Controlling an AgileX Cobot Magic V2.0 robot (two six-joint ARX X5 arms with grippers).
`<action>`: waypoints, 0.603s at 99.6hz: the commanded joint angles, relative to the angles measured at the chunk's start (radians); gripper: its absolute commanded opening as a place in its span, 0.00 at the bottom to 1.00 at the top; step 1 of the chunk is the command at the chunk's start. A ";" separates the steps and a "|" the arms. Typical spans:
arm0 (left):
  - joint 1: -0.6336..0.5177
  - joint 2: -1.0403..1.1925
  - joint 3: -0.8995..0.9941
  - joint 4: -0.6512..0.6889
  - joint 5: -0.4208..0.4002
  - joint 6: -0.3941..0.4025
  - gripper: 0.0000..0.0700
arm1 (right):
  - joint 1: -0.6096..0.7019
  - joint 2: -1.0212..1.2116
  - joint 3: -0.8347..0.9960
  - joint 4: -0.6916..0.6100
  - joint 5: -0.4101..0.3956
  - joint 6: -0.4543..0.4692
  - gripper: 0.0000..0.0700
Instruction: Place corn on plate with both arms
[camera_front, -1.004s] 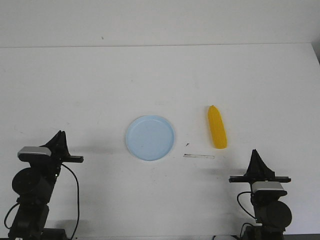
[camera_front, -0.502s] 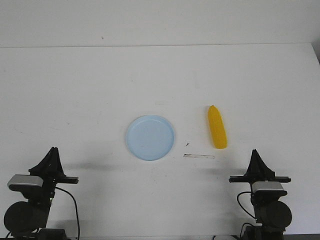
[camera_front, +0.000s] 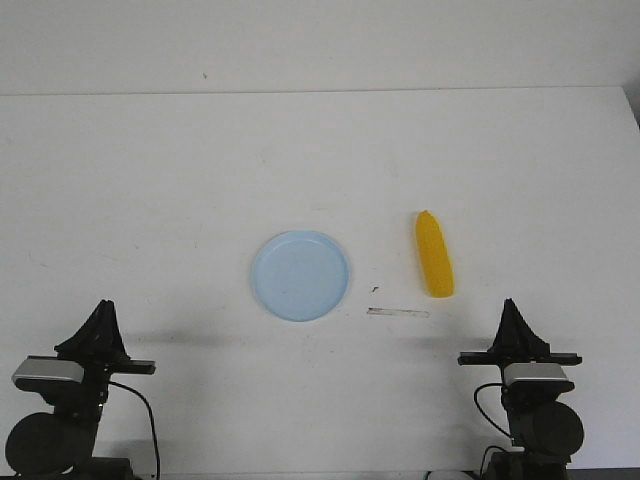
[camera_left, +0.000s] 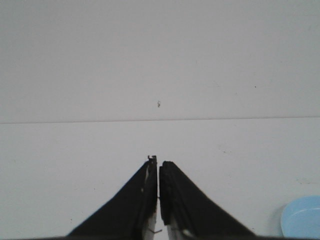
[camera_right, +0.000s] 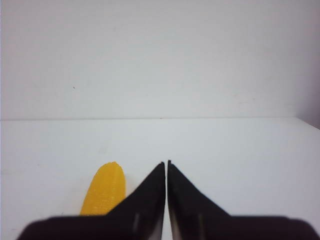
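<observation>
The bright yellow-orange, elongated plastic-looking corn cob (camera_front: 434, 255) is showing a finely pebbled, kernel-textured skin in the right wrist view (camera_right: 103, 194), with a soft, slightly waxy sheen rather than a hard gloss. The round pale light-blue plate (camera_front: 300, 275) is looking smooth and plain, its surface reading as matt to faintly satin. The white table (camera_front: 320, 160) is appearing as a matt, smooth sheet, carrying a few small dark specks and scuffs. The pointed black left gripper (camera_left: 158, 172) and pointed black right gripper (camera_right: 166, 172) are presenting dull, matt black faces, while the grey-silver camera blocks behind them are giving off a brushed, lightly metallic look.
</observation>
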 joint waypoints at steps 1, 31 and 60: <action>0.000 -0.002 0.005 0.011 -0.001 0.013 0.00 | 0.002 0.002 -0.001 0.010 0.001 -0.004 0.01; 0.000 -0.002 0.005 0.005 -0.001 0.013 0.00 | 0.002 0.002 -0.001 0.010 0.001 -0.004 0.01; 0.000 -0.002 0.005 0.005 -0.001 0.013 0.00 | 0.002 0.002 -0.001 0.014 0.001 -0.004 0.01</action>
